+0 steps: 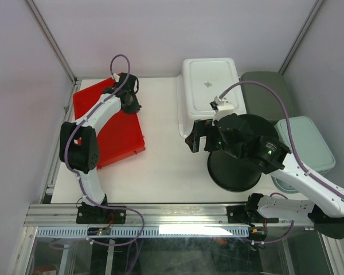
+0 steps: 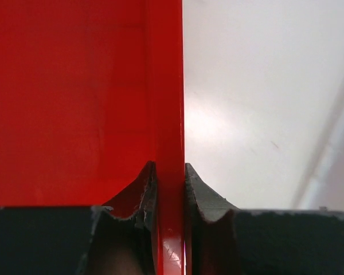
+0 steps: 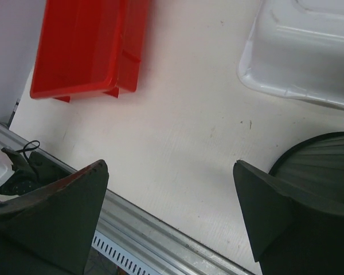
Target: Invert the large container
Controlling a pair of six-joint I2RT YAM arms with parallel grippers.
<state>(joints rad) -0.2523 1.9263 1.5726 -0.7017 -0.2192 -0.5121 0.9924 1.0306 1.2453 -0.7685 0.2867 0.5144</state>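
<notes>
The large red container (image 1: pixel 112 129) lies on the left of the white table, and its broad red face fills the left of the left wrist view (image 2: pixel 74 103). My left gripper (image 1: pixel 129 102) is at its far right edge, shut on the thin red wall, which stands between the two jaws (image 2: pixel 167 166). The container also shows in the right wrist view (image 3: pixel 86 46), at the upper left. My right gripper (image 1: pixel 198 140) is open and empty over the middle of the table (image 3: pixel 169 166), well apart from the red container.
A white container (image 1: pixel 209 86) lies bottom up at the back centre (image 3: pixel 309 51). A black round bin (image 1: pixel 235 166) sits under my right arm (image 3: pixel 321 154). A pale green container (image 1: pixel 309 143) and a dark grey-green one (image 1: pixel 264 91) are at the right. Walls enclose the table.
</notes>
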